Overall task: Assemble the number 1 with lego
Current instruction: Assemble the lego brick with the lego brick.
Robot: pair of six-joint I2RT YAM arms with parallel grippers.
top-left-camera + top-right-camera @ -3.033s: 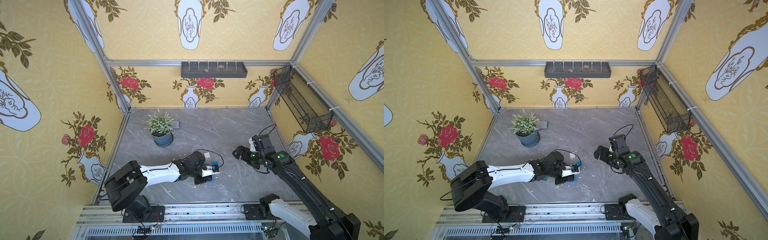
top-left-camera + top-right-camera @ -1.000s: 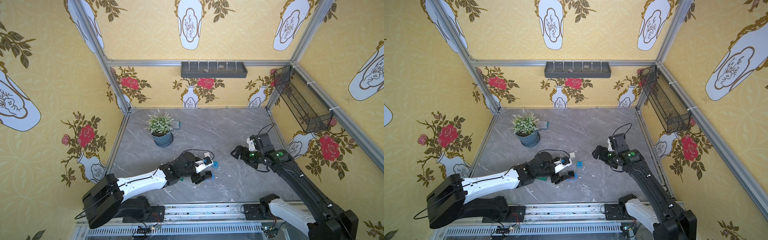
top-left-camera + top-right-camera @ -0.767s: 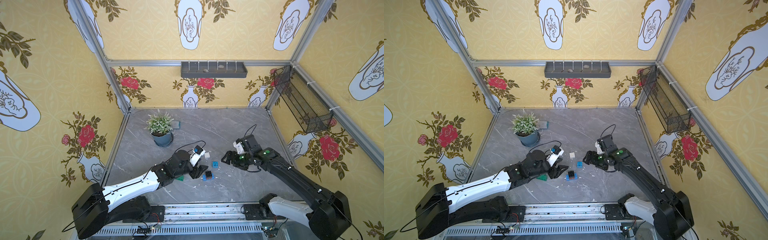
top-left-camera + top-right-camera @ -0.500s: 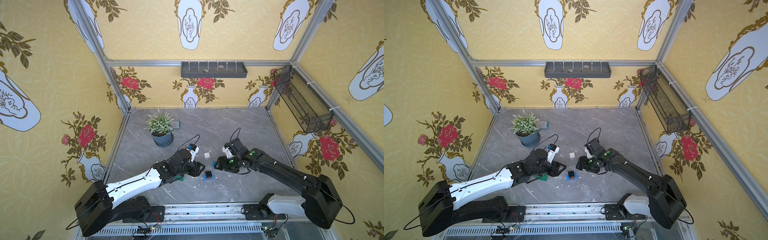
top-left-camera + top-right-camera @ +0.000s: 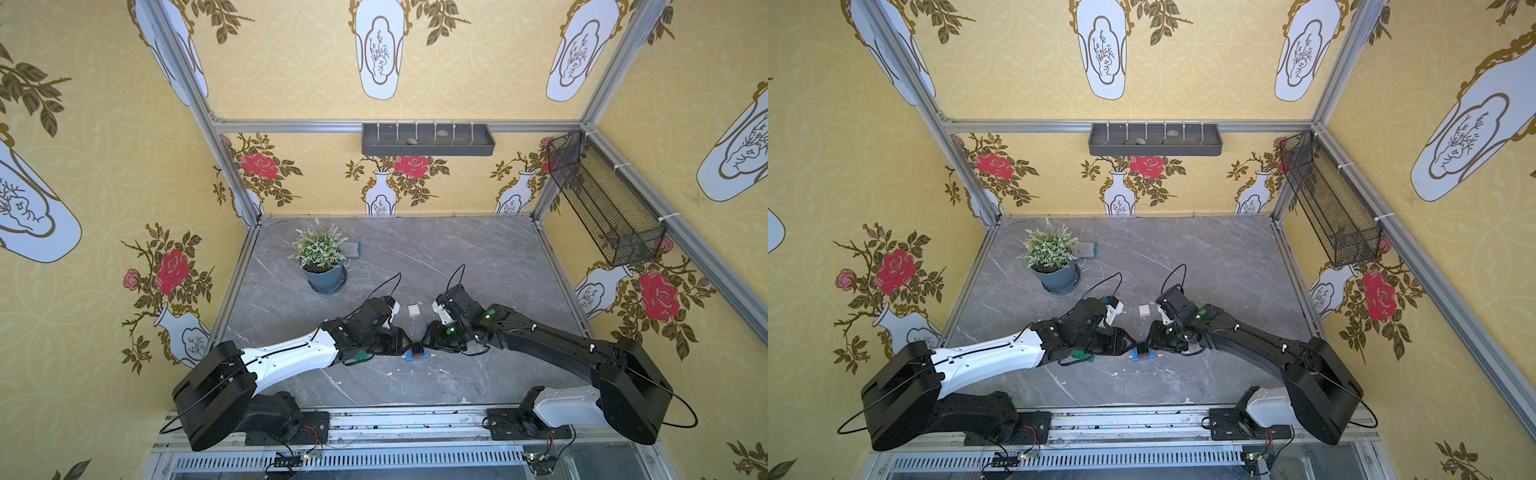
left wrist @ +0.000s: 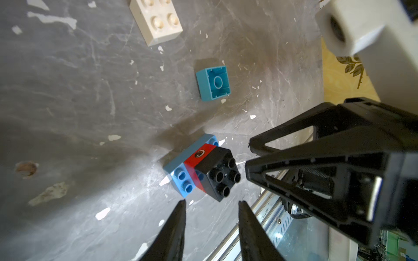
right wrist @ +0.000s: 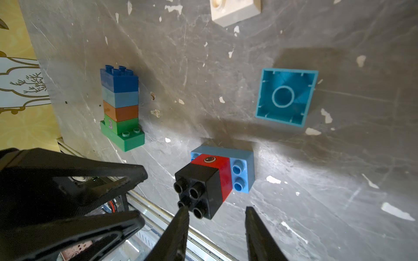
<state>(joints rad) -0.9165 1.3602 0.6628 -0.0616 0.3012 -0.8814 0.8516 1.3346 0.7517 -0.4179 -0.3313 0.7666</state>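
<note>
Two grippers met nose to nose over a small stack near the front middle of the grey table (image 5: 457, 374). The stack was a black brick (image 6: 217, 174) on a red brick (image 6: 192, 162), and that on a long light blue brick (image 6: 181, 180) lying flat on the table. The left gripper (image 6: 210, 203) had its jaws partly apart with nothing between them, its tips just short of the black brick. The right gripper (image 7: 217, 209) was likewise partly spread and empty. In its wrist view one fingertip overlapped a stud of the black brick, but whether it touched could not be told. A teal brick (image 7: 287, 97) lay upside down near the stack, with a white brick (image 6: 156, 19) farther off. Toward the robot's left stood a tower (image 7: 119, 106) of blue, light blue, orange-brown and green squares on a long green base, apart from the stack.
</note>
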